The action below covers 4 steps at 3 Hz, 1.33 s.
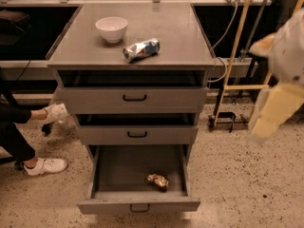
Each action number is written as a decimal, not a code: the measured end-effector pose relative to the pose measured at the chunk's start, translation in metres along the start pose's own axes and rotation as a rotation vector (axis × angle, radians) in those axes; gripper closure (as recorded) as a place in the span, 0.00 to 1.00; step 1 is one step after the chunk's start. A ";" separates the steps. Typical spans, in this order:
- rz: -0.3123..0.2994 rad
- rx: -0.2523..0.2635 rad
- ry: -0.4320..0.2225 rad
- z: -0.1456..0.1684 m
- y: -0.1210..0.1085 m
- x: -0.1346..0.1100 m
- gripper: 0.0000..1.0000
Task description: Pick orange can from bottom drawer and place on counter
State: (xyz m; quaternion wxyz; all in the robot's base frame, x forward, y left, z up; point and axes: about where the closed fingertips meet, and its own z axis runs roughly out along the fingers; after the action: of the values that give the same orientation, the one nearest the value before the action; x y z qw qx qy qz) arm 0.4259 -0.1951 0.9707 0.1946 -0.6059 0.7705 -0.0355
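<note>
Inside the open grey bottom drawer [118, 169], front right, lies the crushed orange-brown metal can [158, 180]. Well right of that drawer hangs the blurred, edge-cropped pale pincer [273, 115]; it is fully open.

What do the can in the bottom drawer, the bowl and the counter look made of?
The orange can: thin metal, crumpled and glinting. The bowl: white, smooth, probably glazed ceramic. The counter: grey, faint sheen, perhaps laminate or painted metal. The end effector hangs right of the cabinet.
</note>
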 end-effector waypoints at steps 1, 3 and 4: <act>0.070 -0.088 -0.127 0.056 0.048 -0.025 0.00; 0.212 -0.309 -0.189 0.235 0.147 -0.073 0.00; 0.204 -0.413 -0.100 0.349 0.199 -0.070 0.00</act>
State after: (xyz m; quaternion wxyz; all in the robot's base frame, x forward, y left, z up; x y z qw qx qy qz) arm 0.3754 -0.0133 0.6093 0.1070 -0.5530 0.8080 0.1726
